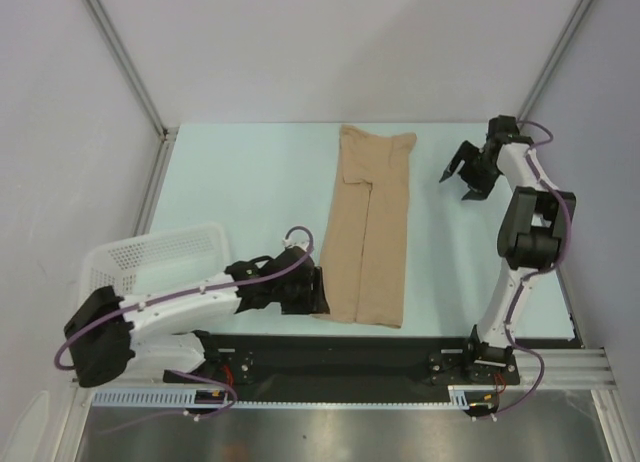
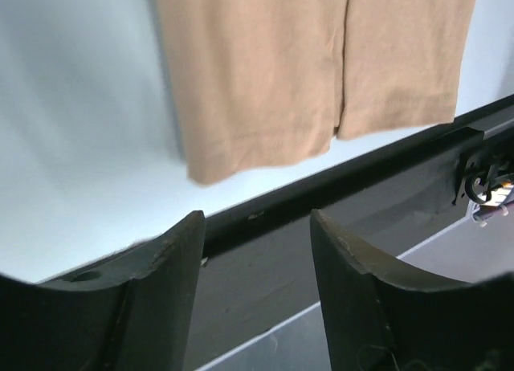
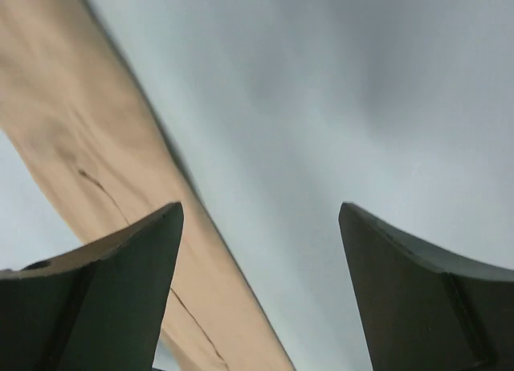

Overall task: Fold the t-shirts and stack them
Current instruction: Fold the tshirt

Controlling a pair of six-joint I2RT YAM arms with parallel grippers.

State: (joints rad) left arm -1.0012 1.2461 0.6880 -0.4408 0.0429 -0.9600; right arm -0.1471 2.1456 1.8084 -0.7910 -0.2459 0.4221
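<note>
A pair of tan trousers lies flat in the middle of the table, folded lengthwise into a long narrow strip running from the far edge to the near edge. My left gripper (image 1: 318, 290) is open and empty, just left of the strip's near end; its wrist view shows the trousers' near hem (image 2: 313, 74) above the black table rail. My right gripper (image 1: 462, 177) is open and empty, raised to the right of the strip's far end; its wrist view shows the trousers' edge (image 3: 96, 154) at the left.
A white lattice basket (image 1: 150, 257) stands at the near left, beside my left arm. A black rail (image 1: 350, 357) runs along the near table edge. Grey walls and metal posts enclose the pale table (image 1: 240, 192).
</note>
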